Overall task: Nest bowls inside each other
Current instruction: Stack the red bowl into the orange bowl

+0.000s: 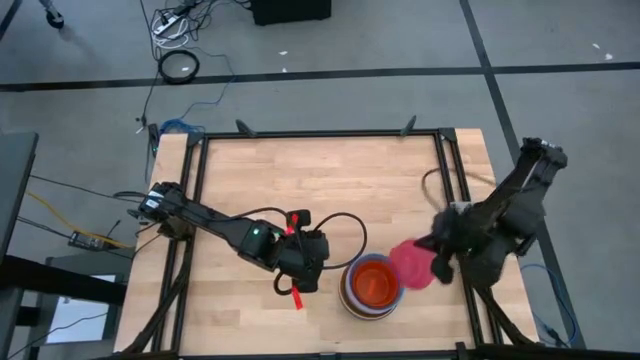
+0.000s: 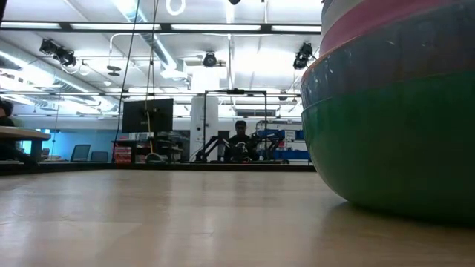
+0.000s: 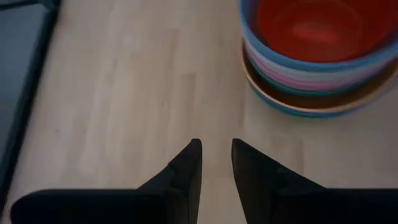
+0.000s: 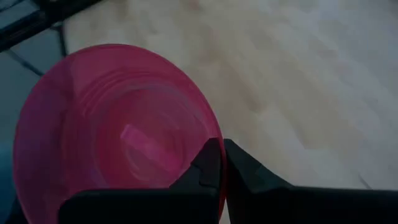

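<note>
Pink bowl (image 4: 115,121): round, plain, translucent plastic, tilted, clear of the table, just right of the stack. Right gripper (image 4: 221,163) clamped on its rim. Stack of nested bowls (image 1: 371,288) near the table's (image 1: 330,180) front edge, orange-red bowl (image 3: 314,28) innermost, blue rim around it, green bowl (image 2: 393,148) at the bottom. Left gripper (image 3: 216,163) hovers just left of the stack, fingers slightly apart, holding nothing.

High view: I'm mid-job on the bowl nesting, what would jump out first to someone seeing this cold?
The stack of nested bowls near the table's front edge, orange-red inside on top; in the low view it looms at the right, its green bottom bowl filling only the right part of the frame. Beside it, the right gripper is shut on the rim of a pink bowl. The left gripper waits just left of the stack, fingers slightly apart and empty.
</note>
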### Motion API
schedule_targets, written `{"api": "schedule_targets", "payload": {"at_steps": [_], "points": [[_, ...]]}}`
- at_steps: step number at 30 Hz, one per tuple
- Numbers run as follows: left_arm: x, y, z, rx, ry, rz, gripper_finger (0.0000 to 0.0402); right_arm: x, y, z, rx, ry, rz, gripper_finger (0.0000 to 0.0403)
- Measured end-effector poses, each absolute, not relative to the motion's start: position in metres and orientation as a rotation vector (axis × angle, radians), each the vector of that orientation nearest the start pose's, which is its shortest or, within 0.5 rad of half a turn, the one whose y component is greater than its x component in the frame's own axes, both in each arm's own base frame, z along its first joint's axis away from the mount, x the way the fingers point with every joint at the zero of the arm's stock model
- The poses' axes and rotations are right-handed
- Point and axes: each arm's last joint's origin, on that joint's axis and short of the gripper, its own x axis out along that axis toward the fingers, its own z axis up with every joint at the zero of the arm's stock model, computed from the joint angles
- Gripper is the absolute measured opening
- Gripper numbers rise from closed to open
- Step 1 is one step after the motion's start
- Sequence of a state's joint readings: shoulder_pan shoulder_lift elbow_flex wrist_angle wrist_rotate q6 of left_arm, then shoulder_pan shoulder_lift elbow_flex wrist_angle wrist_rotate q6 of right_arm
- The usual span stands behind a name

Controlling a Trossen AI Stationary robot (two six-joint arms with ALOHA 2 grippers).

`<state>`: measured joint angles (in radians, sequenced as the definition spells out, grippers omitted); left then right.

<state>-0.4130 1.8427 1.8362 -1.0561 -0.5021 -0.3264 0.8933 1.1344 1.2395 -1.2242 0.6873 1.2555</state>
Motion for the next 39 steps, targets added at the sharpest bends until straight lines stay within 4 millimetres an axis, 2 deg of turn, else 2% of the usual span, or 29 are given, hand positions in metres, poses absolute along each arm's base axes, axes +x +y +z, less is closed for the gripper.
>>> {"api": "schedule_targets", "payload": {"at_steps": [3,7,15,19,26,30,34,39], "points": [[0.355,-0.14,0.335,0.181,0.906,0.256,0.0096,0.156,0.151,0.339,0.336,0.736,-0.232,0.0],[0.356,-0.14,0.335,0.18,0.906,0.257,0.0096,0.18,0.162,0.323,0.277,0.802,-0.222,0.0],[0.355,-0.14,0.335,0.186,0.907,0.253,0.0096,0.202,0.165,0.306,0.22,0.851,-0.25,0.0001],[0.355,-0.14,0.335,0.186,0.907,0.253,0.0096,0.212,0.168,0.305,0.226,0.856,-0.185,0.0023],[0.355,-0.14,0.335,0.188,0.907,0.252,0.0096,0.218,0.164,0.306,0.25,0.863,-0.148,0.0118],[0.355,-0.14,0.335,0.188,0.907,0.252,0.0096,0.219,0.162,0.307,0.252,0.868,-0.149,0.0158],[0.355,-0.14,0.335,0.191,0.911,0.253,0.0096,0.212,0.156,0.316,0.271,0.847,-0.144,0.0176],[0.354,-0.14,0.335,0.196,0.92,0.254,0.0096,0.2,0.147,0.329,0.32,0.794,-0.172,0.0173]]}}
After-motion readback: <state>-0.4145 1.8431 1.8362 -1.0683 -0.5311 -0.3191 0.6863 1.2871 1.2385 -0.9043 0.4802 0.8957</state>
